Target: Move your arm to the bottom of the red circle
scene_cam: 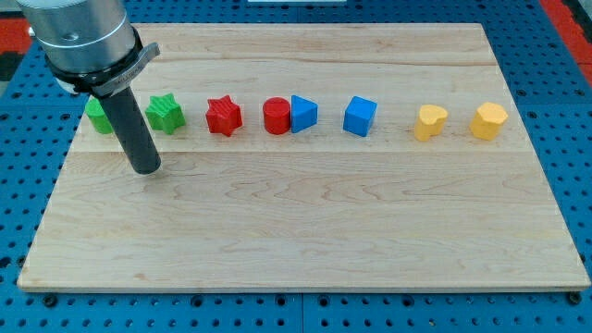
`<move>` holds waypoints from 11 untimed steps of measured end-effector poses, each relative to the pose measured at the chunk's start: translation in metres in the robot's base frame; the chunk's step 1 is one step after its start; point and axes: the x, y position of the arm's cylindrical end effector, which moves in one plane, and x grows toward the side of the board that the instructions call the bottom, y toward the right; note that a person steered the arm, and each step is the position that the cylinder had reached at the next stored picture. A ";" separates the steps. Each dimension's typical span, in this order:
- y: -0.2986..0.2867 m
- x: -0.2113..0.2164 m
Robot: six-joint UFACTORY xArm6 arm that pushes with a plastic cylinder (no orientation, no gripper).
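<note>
The red circle sits in a row of blocks across the upper part of the wooden board. It touches a blue triangle on its right, and a red star lies just to its left. My tip rests on the board at the view's left, below and between a green block and a green star. The tip is well to the left of the red circle and slightly lower. The rod partly hides the green block.
A blue cube lies right of the triangle. A yellow heart-like block and a yellow hexagon-like block lie at the right end of the row. A blue perforated table surrounds the board.
</note>
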 end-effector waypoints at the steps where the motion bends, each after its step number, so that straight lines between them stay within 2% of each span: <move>1: 0.001 0.000; 5: 0.007 0.012; 6: 0.032 0.012; 7: 0.096 0.010; 11: 0.116 -0.022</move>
